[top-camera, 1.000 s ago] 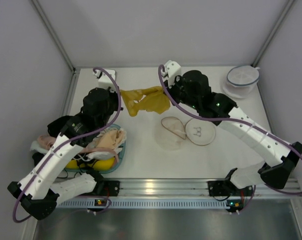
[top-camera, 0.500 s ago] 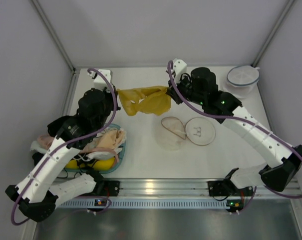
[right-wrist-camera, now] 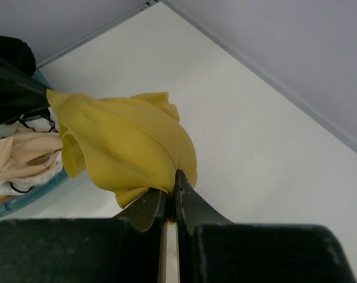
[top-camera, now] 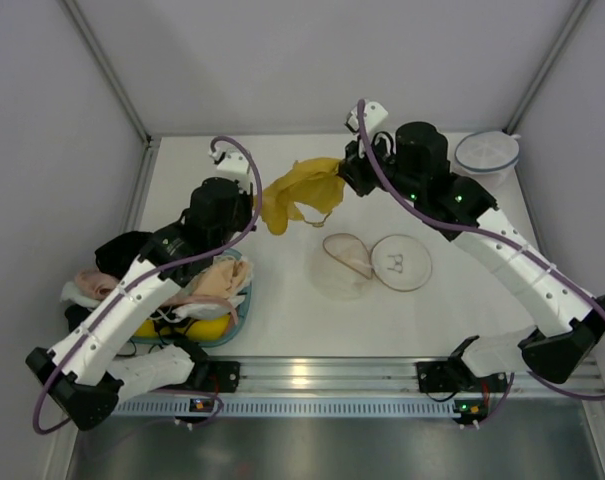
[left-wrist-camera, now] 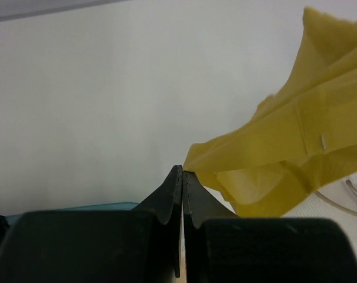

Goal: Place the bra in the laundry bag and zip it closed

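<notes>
Two grippers: left gripper (left-wrist-camera: 182, 172) and right gripper (right-wrist-camera: 171, 187) clamped on bra (top-camera: 304, 192)
Laundry bag (top-camera: 414, 263): open, near right gripper fingers (right-wrist-camera: 193, 207)

The bra (top-camera: 307, 190) is thin, soft, matt yellow cloth, creased. The laundry bag (top-camera: 342, 275) is see-through white mesh. The table (top-camera: 292, 310) is smooth, matt white. The near rail (top-camera: 312, 374) is shiny bare metal. The right arm (top-camera: 522, 268) has smooth white plastic shells.
</notes>
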Controlling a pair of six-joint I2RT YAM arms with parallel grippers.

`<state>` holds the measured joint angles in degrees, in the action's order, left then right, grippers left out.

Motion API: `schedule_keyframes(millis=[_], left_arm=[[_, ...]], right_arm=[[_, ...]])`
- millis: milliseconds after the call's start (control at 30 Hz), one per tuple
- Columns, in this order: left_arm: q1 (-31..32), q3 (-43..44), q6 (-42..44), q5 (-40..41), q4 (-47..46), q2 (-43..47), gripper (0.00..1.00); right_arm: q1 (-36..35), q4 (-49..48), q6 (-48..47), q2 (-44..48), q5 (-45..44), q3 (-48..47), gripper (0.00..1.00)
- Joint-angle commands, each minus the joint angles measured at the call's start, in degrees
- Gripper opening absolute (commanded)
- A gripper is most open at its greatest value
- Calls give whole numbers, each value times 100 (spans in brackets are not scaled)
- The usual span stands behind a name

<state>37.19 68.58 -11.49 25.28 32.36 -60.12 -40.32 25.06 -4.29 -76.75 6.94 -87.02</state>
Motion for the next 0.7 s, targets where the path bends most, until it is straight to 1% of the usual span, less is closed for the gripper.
schedule_keyframes(millis=[0, 33, 67, 133, 167, 233, 267, 300, 333, 367, 400, 433, 500, 600, 633, 667], left_arm=[[-28, -195, -100, -750, 306, 9, 0], [-28, -204, -47, -1205, 297, 9, 1], [-28, -196, 5, -1375, 297, 9, 8], [-19, -100, 137, -1569, 297, 26, 18], [-19, -64, 190, -1596, 306, 53, 40], [-19, 93, 295, -1535, 306, 149, 60], [-19, 147, 322, -1465, 315, 193, 66], [-19, 208, 357, -1473, 315, 237, 87], [-19, 348, 445, -1525, 315, 272, 94], [-19, 410, 506, -1595, 306, 281, 98], [-10, 498, 594, -1753, 306, 281, 98], [-10, 534, 734, -1815, 289, 229, 98], [8, 604, 858, -1929, 280, 115, 98], [104, 806, 1113, -1921, 201, -306, 98], [209, 833, 1392, -1887, 114, -508, 98], [253, 833, 1473, -1851, 34, -588, 98]], right_arm=[[103, -116, -36, 91, -281, -315, 0], [103, -28, -219, -23, -203, -333, 0], [85, 7, -360, -76, -19, -359, 0], [-11, 113, -764, -278, -87, -420, 0], [-46, 322, -922, -357, -192, -569, 0], [-82, 482, -1327, -603, -280, -710, 0], [-73, 700, -1433, -683, -455, -867, 0], [-90, 824, -1495, -779, -561, -999, 0], [-73, 999, -1504, -1006, -658, -1149, 0], [-64, 1184, -1478, -1130, -807, -1533, 0], [-55, 1586, -1408, -1366, -799, -1728, 0], [-55, 1746, -1381, -1456, -730, -2043, 0], [-55, 2010, -1215, -1614, -492, -2230, 0], [-64, 2082, -987, -1729, -378, -2319, 0], [-55, 2117, -916, -1738, -343, -2371, 0], [-47, 2143, -854, -1738, -316, -2398, 0]])
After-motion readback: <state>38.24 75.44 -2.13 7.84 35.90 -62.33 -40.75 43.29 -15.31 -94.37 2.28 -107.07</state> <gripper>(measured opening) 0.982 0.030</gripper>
